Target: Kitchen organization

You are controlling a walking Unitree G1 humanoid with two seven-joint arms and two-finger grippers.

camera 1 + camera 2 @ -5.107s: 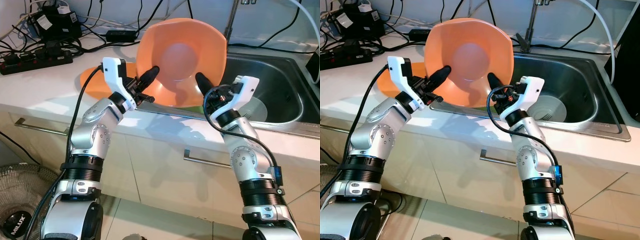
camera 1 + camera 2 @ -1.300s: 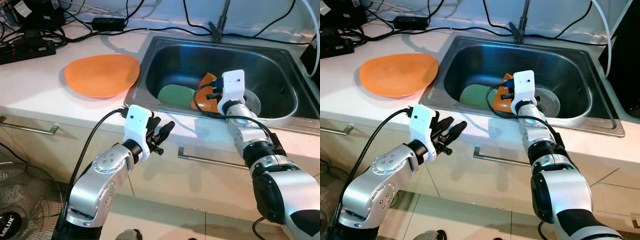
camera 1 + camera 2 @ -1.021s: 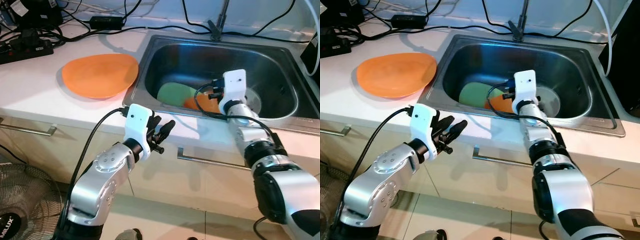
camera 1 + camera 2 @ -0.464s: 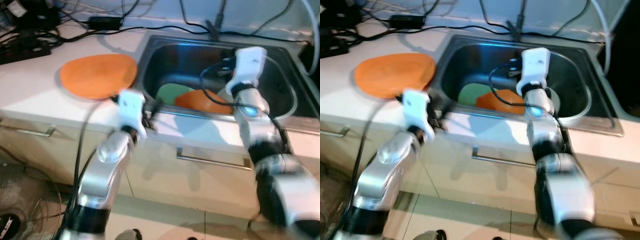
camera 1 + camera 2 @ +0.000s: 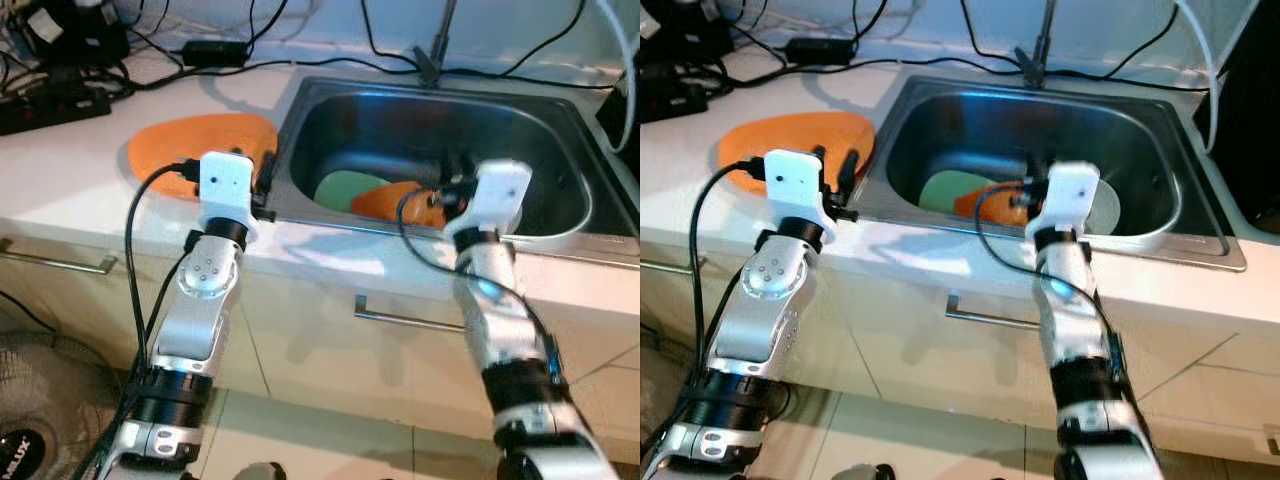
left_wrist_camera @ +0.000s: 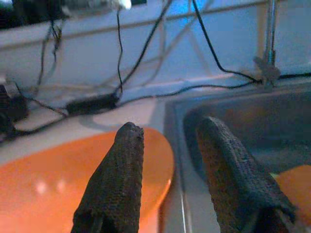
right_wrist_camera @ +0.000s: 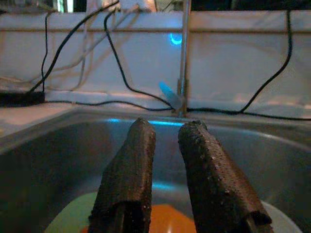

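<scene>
Table (image 5: 70, 190): the pale table is running along the sink's left side, carrying cables and a power strip (image 5: 50, 105) well back from the sink.
Sink (image 5: 560, 130): the steel sink is serving as the landmark; its faucet (image 5: 430, 50) is standing at the back rim.
Large orange plate (image 5: 175, 150): it is lying flat on the table just beside the sink's left rim.
Green plate (image 5: 345, 188): it is lying on the sink floor, near the front wall.
Small orange dish (image 5: 395, 200): it is resting inside the sink, overlapping the green plate's right edge.
White bowl (image 5: 1108, 205): it is sitting in the sink, mostly hidden behind the right wrist.
Left claw (image 6: 167, 170): its fingers are standing apart and empty, hovering over the sink's left rim beside the large orange plate.
Right claw (image 7: 167, 170): its fingers are nearly together with a narrow gap, gripping nothing, pointing into the sink above the small orange dish.
Risk: the left claw is likely to nudge the large orange plate toward the sink edge, or slip on its thin flat rim, because the plate offers little to grip.
Change: a second earlier the left arm was hanging low in front of the cabinet; it has now risen to the sink's rim, while the right claw has pulled back toward the front wall.
</scene>
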